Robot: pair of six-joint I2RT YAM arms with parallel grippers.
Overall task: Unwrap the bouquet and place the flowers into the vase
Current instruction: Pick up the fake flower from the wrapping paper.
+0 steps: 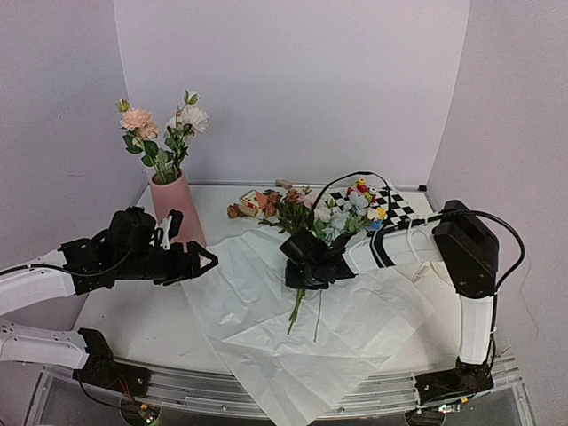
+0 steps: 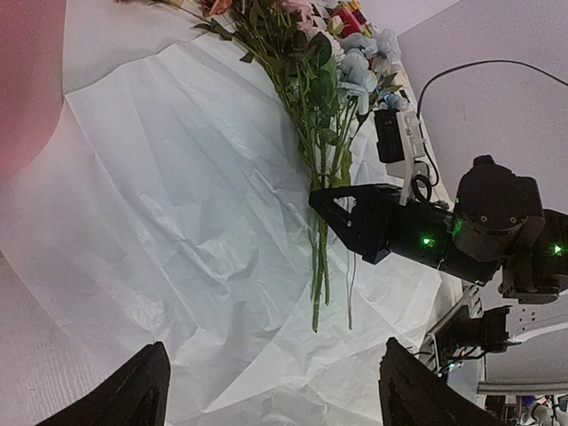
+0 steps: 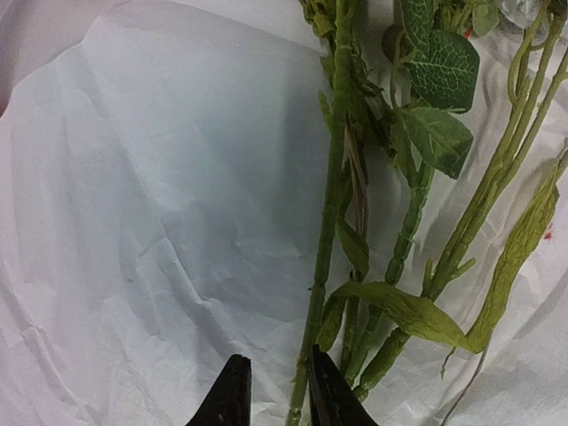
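Observation:
The pink vase (image 1: 177,209) stands at the back left and holds a few pale pink and white flowers (image 1: 164,133). The remaining flowers (image 1: 319,222) lie on the spread white paper (image 1: 257,302), stems (image 2: 318,266) pointing toward the near edge. My right gripper (image 1: 297,266) is down on those stems. In the right wrist view its jaws (image 3: 277,368) stand narrowly apart around one green stem (image 3: 324,222), which lies against the right finger with a gap on the left. My left gripper (image 1: 206,259) hovers open beside the vase, over the paper's left edge, its fingers (image 2: 146,390) wide apart and empty.
A black-and-white checkered mat (image 1: 399,209) with small colourful toy blocks (image 1: 364,188) lies at the back right, under the flower heads. A black cable (image 1: 355,177) loops over them. White walls enclose the table on three sides. The paper hangs over the near edge.

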